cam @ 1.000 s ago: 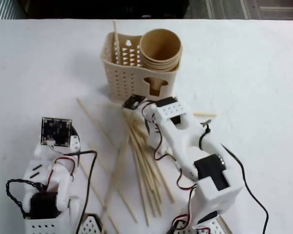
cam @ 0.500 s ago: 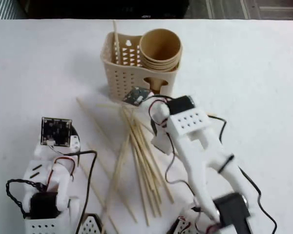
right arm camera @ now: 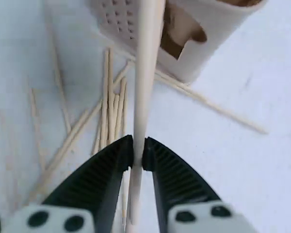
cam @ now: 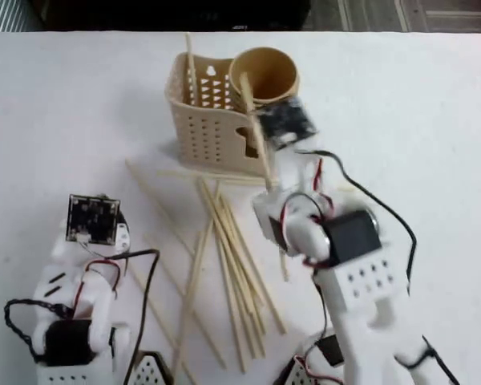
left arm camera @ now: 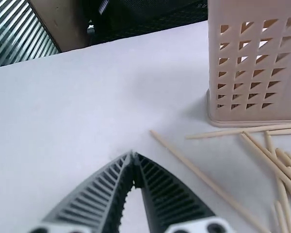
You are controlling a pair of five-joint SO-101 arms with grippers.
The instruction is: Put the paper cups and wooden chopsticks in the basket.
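Hazard: the right gripper (right arm camera: 137,145) grasps one pale wooden chopstick (right arm camera: 146,68) at its fingertips only. The longer part projects beyond the fingers, so the stick could pivot in the grip. Its tip could then strike the rim of the beige perforated plastic basket (cam: 194,120) or the stacked tan paper cups (cam: 264,70) and fall to the white counter (cam: 433,120).

Positions, left to right:
- The left gripper (left arm camera: 133,158) is low over the counter, fingers clenched on nothing.
- The loose wooden chopsticks (cam: 224,257) lie between the arms, in front of the basket.
- The basket holds a single upright chopstick (cam: 190,64) in its left part and the cups in its right.
- The grasped chopstick slants up from the right fingers, with its tip at the cup rim.
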